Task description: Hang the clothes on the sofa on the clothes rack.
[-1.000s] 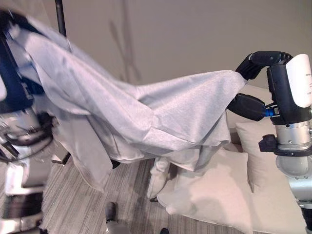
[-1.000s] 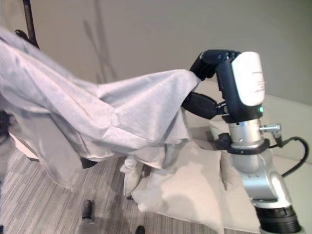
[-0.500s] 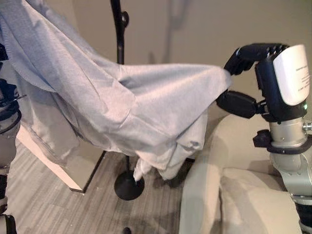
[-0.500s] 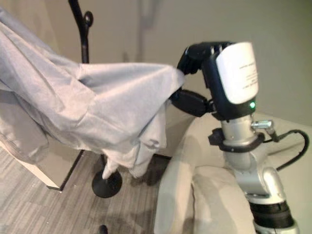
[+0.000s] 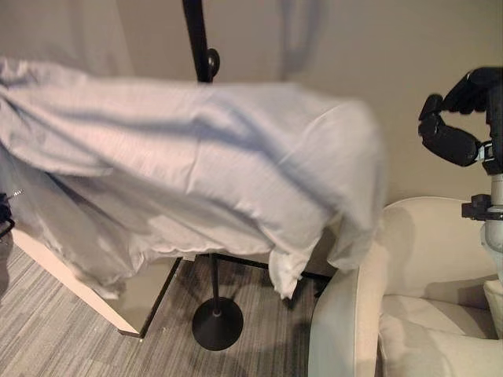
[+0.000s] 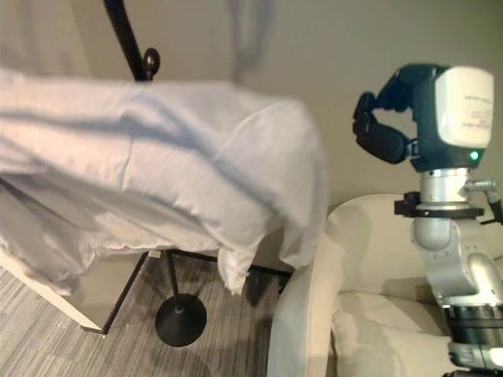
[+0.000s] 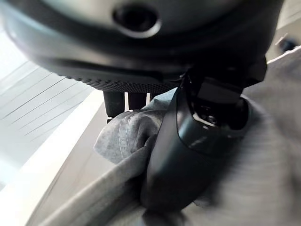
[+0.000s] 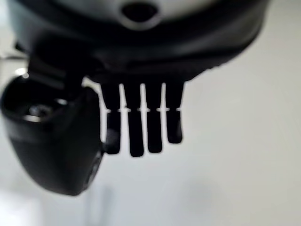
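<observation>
A light grey garment (image 5: 196, 157) hangs spread wide in the air in front of the black clothes rack pole (image 5: 196, 39), its right end drooping loose beside the sofa (image 5: 424, 259). The rack's round base (image 5: 216, 326) stands on the floor beneath the cloth. My left hand (image 7: 188, 155) is shut on a bunched fold of the garment (image 7: 122, 136), thumb pressed into it. My right hand (image 6: 385, 129) is raised to the right of the cloth, apart from it, fingers (image 8: 136, 122) curled shut and holding nothing.
The cream sofa's rounded arm (image 6: 302, 298) stands at the lower right, close to the rack's base. A white-edged panel (image 5: 78, 290) runs along the grey striped floor at the lower left. A plain wall rises behind the rack.
My right hand has let go of the garment, whose right end now hangs loose. The camera has kept swinging toward the rack, so the sofa sits further right.
</observation>
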Tool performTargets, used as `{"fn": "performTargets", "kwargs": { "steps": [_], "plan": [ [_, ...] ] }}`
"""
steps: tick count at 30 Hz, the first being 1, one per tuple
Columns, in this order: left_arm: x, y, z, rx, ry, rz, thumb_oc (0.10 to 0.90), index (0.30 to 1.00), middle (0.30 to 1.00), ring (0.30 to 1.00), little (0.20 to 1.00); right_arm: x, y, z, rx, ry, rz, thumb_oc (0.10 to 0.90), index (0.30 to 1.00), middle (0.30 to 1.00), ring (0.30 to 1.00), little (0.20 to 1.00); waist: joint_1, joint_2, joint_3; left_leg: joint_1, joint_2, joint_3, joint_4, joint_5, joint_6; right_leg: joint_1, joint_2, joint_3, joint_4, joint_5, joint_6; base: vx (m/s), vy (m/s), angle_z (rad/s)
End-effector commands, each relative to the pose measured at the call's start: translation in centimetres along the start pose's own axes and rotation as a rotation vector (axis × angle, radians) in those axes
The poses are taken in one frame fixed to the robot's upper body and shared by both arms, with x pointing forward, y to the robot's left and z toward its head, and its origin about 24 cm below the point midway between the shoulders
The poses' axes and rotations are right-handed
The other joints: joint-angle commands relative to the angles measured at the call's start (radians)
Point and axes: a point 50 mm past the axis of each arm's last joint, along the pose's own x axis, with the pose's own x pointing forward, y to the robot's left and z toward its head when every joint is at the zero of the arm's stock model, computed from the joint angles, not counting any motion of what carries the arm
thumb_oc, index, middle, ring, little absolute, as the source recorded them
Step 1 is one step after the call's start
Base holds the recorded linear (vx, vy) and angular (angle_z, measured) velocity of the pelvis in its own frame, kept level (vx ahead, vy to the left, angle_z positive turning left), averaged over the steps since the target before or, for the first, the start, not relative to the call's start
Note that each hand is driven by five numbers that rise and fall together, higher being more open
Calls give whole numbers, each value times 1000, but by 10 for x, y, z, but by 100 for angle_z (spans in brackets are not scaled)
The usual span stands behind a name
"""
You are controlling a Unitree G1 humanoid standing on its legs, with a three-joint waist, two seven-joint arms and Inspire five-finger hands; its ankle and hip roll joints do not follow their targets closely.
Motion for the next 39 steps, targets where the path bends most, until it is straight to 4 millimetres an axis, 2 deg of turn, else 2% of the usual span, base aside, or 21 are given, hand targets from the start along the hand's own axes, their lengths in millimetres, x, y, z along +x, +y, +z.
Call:
{"fn": "performTargets", "kwargs": {
  "steps": [1,9,10,13,14,16,17,18,19,21,22,24,25,26,27,28,29,30,31,35,39],
  "plan": [
    [21,11,-5,-16,37,63,400,300,300,300,300,24,-18,4,36,-29,-29,400,300,300,300,300,-4,-12,-86,-53,66,-33,8,-36,-67,19,-50,-6,15,-77,65,49,-47,-2],
    [-14,-17,15,-159,58,-95,400,300,300,300,300,12,11,1,102,22,88,400,300,300,300,300,-1,-16,-71,-66,78,-42,4,-31,-77,6,-43,4,8,-81,60,33,-30,0],
    [-17,-15,30,-233,22,-82,400,300,300,300,300,7,21,7,134,16,101,400,300,300,300,300,0,-15,-67,-68,81,-45,3,-31,-79,3,-41,7,6,-84,59,47,-52,2],
    [-10,-9,43,-292,-13,-34,400,300,300,300,300,4,27,14,175,11,94,400,300,300,300,300,-3,-12,-68,-71,81,-46,3,-30,-79,0,-39,10,6,-85,58,6,-13,1],
    [-9,-7,49,-320,-23,-19,400,300,300,300,300,3,30,17,199,9,90,477,415,415,415,415,-4,-11,-66,-74,81,-45,2,-23,-78,-3,-39,10,5,-81,56,0,0,0],
    [-10,-5,62,-408,-24,0,400,300,300,300,300,-3,38,24,266,14,82,714,771,771,771,771,-8,-7,-66,-69,82,-46,2,-31,-78,2,-38,12,5,-88,56,0,0,0],
    [-12,-5,69,-463,-11,5,400,300,300,300,300,-7,42,27,298,18,79,800,900,900,900,900,-10,-6,-66,-70,81,-45,2,-26,-76,0,-38,14,5,-85,53,0,0,0],
    [-15,-5,74,-506,4,12,569,554,554,554,554,-9,44,29,322,22,77,800,900,900,900,900,-12,-6,-66,-71,81,-45,2,-25,-76,-1,-38,15,5,-85,52,0,0,0],
    [-26,-8,85,-643,75,6,800,900,900,900,900,-17,51,33,390,44,72,800,900,900,900,900,-18,-3,-66,-67,81,-46,2,-28,-74,1,-38,16,5,-87,49,0,0,0],
    [-34,-11,90,-718,126,-8,800,900,900,900,900,-22,53,34,418,58,72,800,900,900,900,900,-20,1,-67,-67,81,-48,2,-27,-72,0,-37,17,5,-85,48,0,0,0],
    [-53,-20,101,-943,307,-37,800,900,900,900,900,-34,62,36,473,92,85,800,900,900,900,900,-30,3,-63,-63,80,-49,2,-33,-70,2,-37,18,5,-88,47,0,0,0],
    [-58,-22,104,-1014,353,-57,800,900,900,900,900,-38,64,35,483,105,91,800,900,900,900,900,-32,4,-63,-69,78,-49,2,-25,-69,-4,-38,19,5,-81,45,0,0,0],
    [-84,-35,109,-1229,590,-92,800,900,900,900,900,-49,72,34,504,141,119,800,900,900,900,900,-39,7,-58,-68,77,-50,2,-29,-66,-3,-37,20,5,-83,45,0,0,0],
    [-84,-35,109,-1233,592,-93,800,900,900,900,900,-49,72,34,503,141,119,800,900,900,900,900,-38,7,-60,-72,77,-50,2,-23,-66,-6,-38,20,5,-78,43,0,0,0],
    [-106,-45,114,-1405,768,-156,800,900,900,900,900,-59,79,31,490,176,156,800,900,900,900,900,-43,9,-56,-71,75,-51,2,-28,-64,-6,-37,20,5,-79,44,-33,0,-2],
    [-115,-48,115,-1465,824,-181,800,900,900,900,900,-63,82,29,485,191,174,800,900,900,900,900,-45,8,-55,-77,73,-51,2,-22,-62,-12,-37,20,5,-73,42,0,0,0],
    [-115,-48,114,-1469,826,-184,800,900,900,900,900,-64,82,29,484,192,176,800,900,900,900,900,-45,9,-58,-77,73,-51,2,-22,-62,-12,-37,20,5,-73,42,0,0,0],
    [-136,-52,111,-1481,907,-244,800,900,900,900,900,-72,87,27,481,217,202,800,900,900,900,900,-46,7,-56,-80,73,-52,2,-23,-61,-14,-36,21,5,-73,42,0,0,0],
    [-137,-52,110,-1481,908,-245,800,900,900,900,900,-72,87,27,481,218,203,800,900,900,900,900,-46,7,-58,-80,73,-51,2,-23,-61,-14,-36,22,5,-73,42,-4,5,-4],
    [-172,-59,102,-1470,1056,-316,800,900,900,900,900,-90,97,24,477,269,260,800,900,900,900,900,-45,3,-55,-80,73,-49,2,-24,-61,-17,-33,28,5,-74,41,-3,3,-2],
    [-190,-61,100,-1434,1091,-382,800,900,900,900,900,-100,104,23,488,305,286,800,900,900,900,900,-42,0,-53,-77,75,-50,2,-25,-61,-14,-33,30,5,-76,39,0,0,0]
  ]
}}
